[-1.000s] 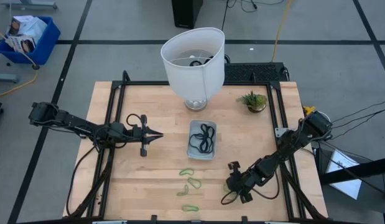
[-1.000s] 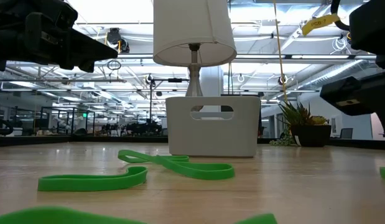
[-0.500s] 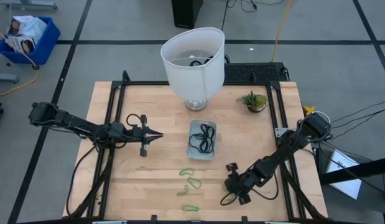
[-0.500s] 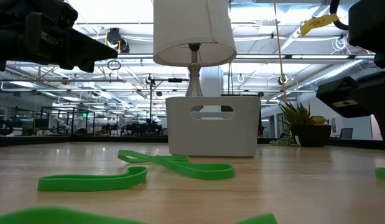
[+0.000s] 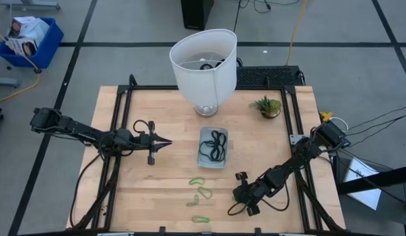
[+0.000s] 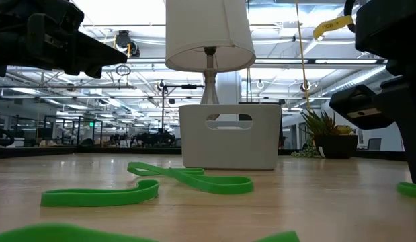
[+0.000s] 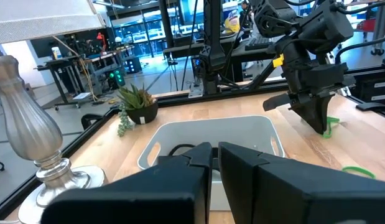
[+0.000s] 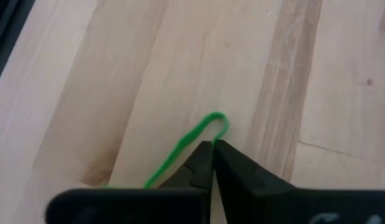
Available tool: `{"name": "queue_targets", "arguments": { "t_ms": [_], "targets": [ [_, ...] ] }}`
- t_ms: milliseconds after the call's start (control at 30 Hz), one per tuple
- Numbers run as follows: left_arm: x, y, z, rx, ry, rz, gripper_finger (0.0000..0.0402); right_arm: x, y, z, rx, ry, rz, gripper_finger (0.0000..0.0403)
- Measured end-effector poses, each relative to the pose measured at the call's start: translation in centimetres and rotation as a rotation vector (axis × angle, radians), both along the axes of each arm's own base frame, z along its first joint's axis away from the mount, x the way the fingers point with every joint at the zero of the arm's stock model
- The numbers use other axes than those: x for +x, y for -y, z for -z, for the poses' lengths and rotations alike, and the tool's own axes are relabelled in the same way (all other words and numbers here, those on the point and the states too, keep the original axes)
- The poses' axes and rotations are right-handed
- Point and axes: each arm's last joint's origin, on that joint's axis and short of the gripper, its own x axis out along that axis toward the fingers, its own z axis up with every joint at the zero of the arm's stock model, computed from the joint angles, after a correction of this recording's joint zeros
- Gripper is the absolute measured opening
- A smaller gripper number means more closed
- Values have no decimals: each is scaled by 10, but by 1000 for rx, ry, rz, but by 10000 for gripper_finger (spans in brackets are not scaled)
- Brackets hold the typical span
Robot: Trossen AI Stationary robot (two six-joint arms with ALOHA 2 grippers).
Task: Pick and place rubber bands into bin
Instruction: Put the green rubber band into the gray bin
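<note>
The clear bin [image 5: 214, 160] sits mid-table with black rubber bands [image 5: 214, 145] inside; it also shows in the left wrist view [image 7: 180, 134]. Several light-green rubber bands [image 5: 197, 191] lie flat on the wood nearer the front edge, and show in the low view [image 6: 100, 196]. My right gripper [image 5: 235, 195] is low over the table, right of those bands, closing at one light-green band [image 8: 208, 127]. My left gripper [image 5: 168, 142] is shut and empty, held level left of the bin, pointing at it. My right gripper does not yet hold the light-green band at its two fingertips [image 8: 204, 152], which slant down at the table. The band's looped end [image 8: 218, 117] sticks out past the tips over the wood. The band shows low at the table in the low view [image 6: 409, 189]; whether it is clear of the wood I cannot tell.
A big white lampshade on a metal base [image 5: 204, 62] stands behind the bin. A small potted plant [image 5: 267, 105] sits at the far right. Black rails [image 5: 121, 118] run along the table's sides. A blue crate [image 5: 29, 36] stands on the floor.
My right gripper has come down a little, staying low, and is closing at the green band at its tips.
</note>
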Motion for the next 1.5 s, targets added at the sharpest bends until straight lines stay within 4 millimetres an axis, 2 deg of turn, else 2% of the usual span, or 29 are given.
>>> {"name": "queue_targets", "arguments": {
  "t_ms": [100,267,433,633,800,1033,1200,1333,1500],
  "targets": [
    [0,0,0,0,0,0,37,2,2,-5,1,21,-9,9],
    [0,0,0,0,0,0,37,3,6,-32,-33,94,-66,2],
    [0,0,1,7,-6,0,37,8,8,-92,-90,269,-56,1],
    [0,0,1,6,-8,-1,37,-1,19,-132,-151,402,-27,1],
    [0,0,1,5,-8,-1,37,-6,31,-129,-281,426,43,1],
    [0,0,0,13,4,-1,37,21,60,-140,-344,547,110,0],
    [0,0,-1,25,4,-1,37,43,94,-146,-289,588,75,0],
    [0,0,-1,26,4,0,37,57,124,-140,-287,560,106,0],
    [0,0,0,28,0,-1,37,72,153,-118,-254,476,128,0]
  ]
}}
